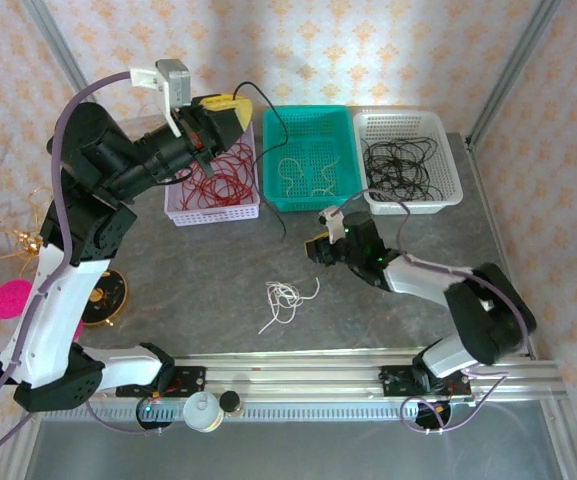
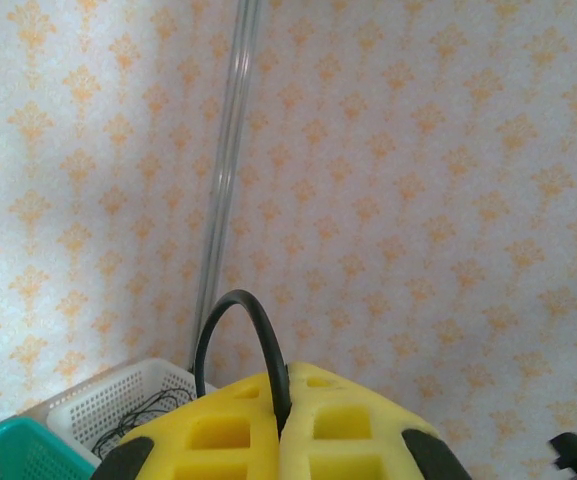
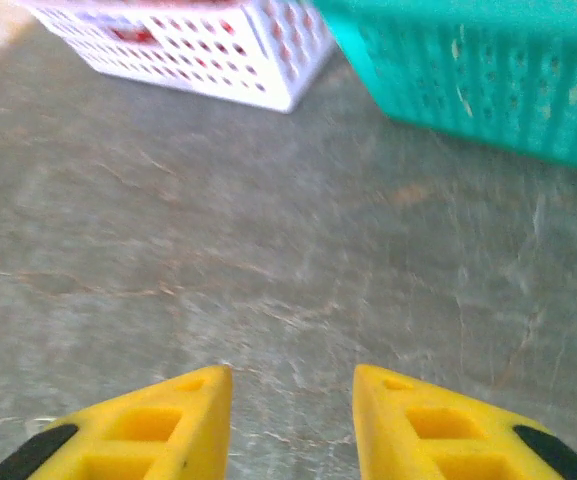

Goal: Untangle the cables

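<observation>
At far left the left gripper point(image 2: 283, 400) is lifted above the table point(image 1: 198, 270), its jaws shut on one black cable point(image 2: 236, 296), which arches out from between the yellow fingers. In the top view its free end trails down past the baskets towards the table. Below it sits the left basket point(image 1: 213, 215), holding red cables point(image 1: 223, 170). Next comes the teal basket point(image 1: 313, 203) with cream cables point(image 1: 303, 170), then the right basket point(image 1: 413, 203) with black cables point(image 1: 403, 160). That makes three baskets, one colour in each. The red and black strands are too curled over one another to count. Near the front of the table, between the arms, lies one small loose cream clump point(image 1: 286, 297). It touches neither gripper, and I cannot tell whether it is one strand or more. Just beyond it and to the right, the right gripper point(image 3: 293, 372) is low over bare table, its jaws parted with nothing between them. By their look the cables are very light, limp and springy. They should sag under their own weight, snag on neighbours and slip from a loose pinch. I would judge the best hold to be a firm pinch on a raised loop or near a free end, followed by a slow lift so the tail can slide free. Two grippers, then: one holding a cable, one empty.
</observation>
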You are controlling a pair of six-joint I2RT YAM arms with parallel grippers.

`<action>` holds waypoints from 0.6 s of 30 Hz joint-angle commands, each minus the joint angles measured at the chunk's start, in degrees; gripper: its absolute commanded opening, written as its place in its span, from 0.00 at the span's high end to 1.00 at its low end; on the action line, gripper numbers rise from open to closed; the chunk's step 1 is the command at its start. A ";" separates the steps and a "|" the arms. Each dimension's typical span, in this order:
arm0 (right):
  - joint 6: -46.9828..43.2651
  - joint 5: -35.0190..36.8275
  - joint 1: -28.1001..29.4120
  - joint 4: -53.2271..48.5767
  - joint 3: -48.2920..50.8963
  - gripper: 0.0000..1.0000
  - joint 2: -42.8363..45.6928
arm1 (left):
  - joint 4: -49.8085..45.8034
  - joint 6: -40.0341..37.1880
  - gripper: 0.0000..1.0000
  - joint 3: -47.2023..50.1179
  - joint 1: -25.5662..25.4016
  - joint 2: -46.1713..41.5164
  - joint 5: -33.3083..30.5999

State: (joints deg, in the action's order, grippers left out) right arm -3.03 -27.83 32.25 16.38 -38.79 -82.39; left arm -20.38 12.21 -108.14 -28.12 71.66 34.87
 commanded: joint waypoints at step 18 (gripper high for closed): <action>3.20 -27.84 -16.55 -9.35 -26.80 0.49 9.87 | -0.39 -1.92 1.00 8.98 0.04 0.36 2.13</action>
State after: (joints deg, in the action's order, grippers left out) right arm -2.57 -50.37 19.42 7.42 -64.07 -75.81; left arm -21.58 11.70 -100.99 -28.12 72.38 35.73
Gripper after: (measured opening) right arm 0.506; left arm 0.041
